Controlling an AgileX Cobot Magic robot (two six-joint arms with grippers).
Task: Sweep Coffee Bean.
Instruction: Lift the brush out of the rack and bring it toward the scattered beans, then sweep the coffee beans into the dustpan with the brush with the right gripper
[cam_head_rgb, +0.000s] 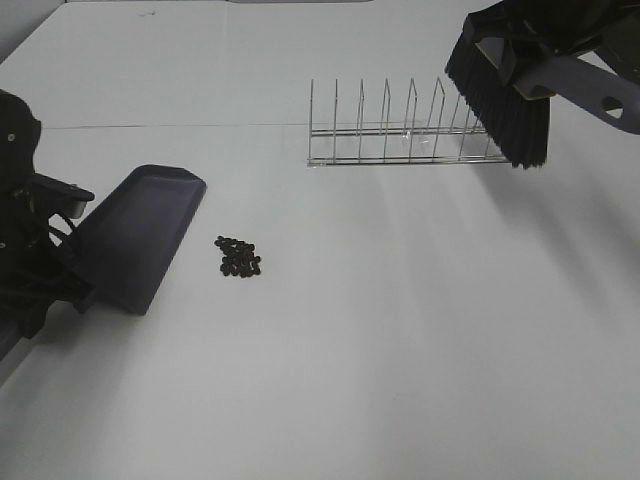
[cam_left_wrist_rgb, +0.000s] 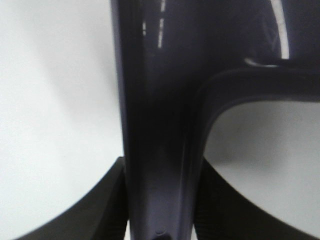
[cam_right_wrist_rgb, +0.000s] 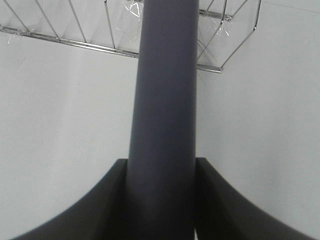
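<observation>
Seen from the high exterior camera, the coffee bean (cam_head_rgb: 238, 257) pile lies in one tight dark cluster on the white counter (cam_head_rgb: 400, 350), left of center, just beside the long edge of a dark purple dustpan (cam_head_rgb: 140, 235) but separated from it by a narrow strip of bare surface. The left gripper (cam_head_rgb: 72, 285) is clamped on the dustpan's rear end at the left edge of the frame, with the pan angled toward the beans. Farther back stands a wire rack (cam_head_rgb: 385, 130) of upright metal dividers. Above its right end the right gripper (cam_head_rgb: 535, 50) grips a brush (cam_head_rgb: 505, 95) by its grey handle, black bristles pointing down and overlapping the rack's end in this view; the bristle tips are clear of the counter. Brush and beans are well apart. In the left wrist view, the dustpan handle (cam_left_wrist_rgb: 155, 125) runs up the middle of the frame, glossy and dark, pinched between the two black fingers (cam_left_wrist_rgb: 95, 210) of the left gripper (cam_left_wrist_rgb: 160, 215), with white counter to either side; the beans are out of sight here. In the right wrist view, the brush handle (cam_right_wrist_rgb: 165, 100) rises straight between the fingers (cam_right_wrist_rgb: 90, 210) of the right gripper (cam_right_wrist_rgb: 161, 200), which are closed against it on both sides, and the wire rack (cam_right_wrist_rgb: 75, 42) stretches across the counter beyond.
</observation>
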